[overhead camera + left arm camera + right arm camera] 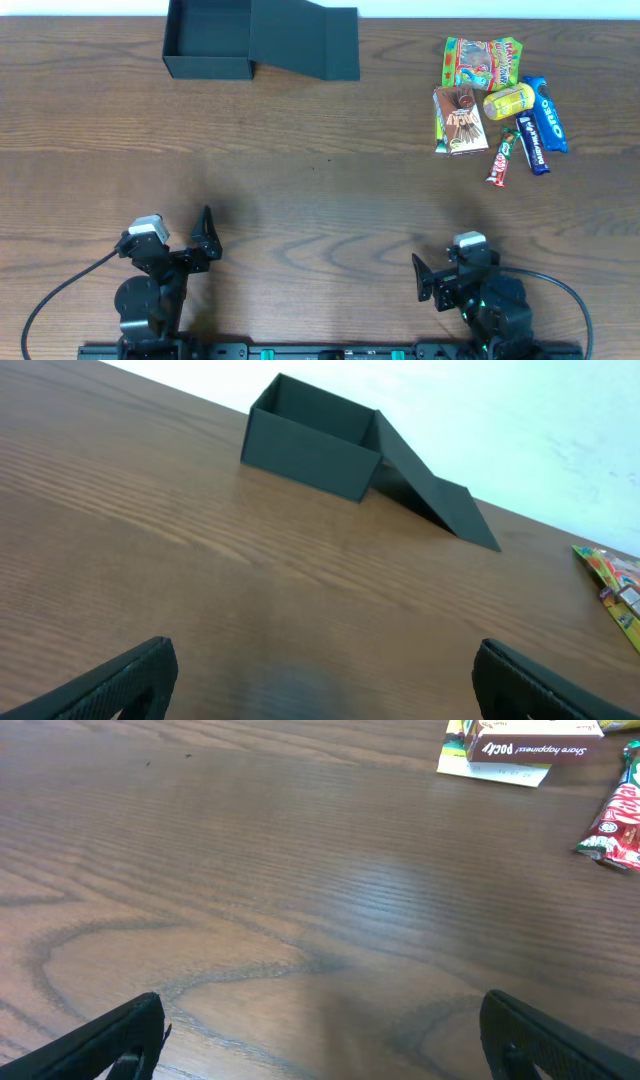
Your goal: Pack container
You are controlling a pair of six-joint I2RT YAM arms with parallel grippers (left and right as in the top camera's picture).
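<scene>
The matte dark container (208, 67) sits open-topped at the desk's (320, 190) far left, long axis running left-right, flap lid (305, 45) sloping down rightward; left fingers (120, 680) and right fingers (110, 1035) stand wide apart, empty.

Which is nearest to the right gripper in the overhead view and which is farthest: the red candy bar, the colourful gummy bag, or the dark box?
Measured from the right gripper:
1. red candy bar, ahead and a little to its right.
2. colourful gummy bag, farther ahead, near the table's far edge.
3. dark box, far corner on the left side, lid open.
</scene>
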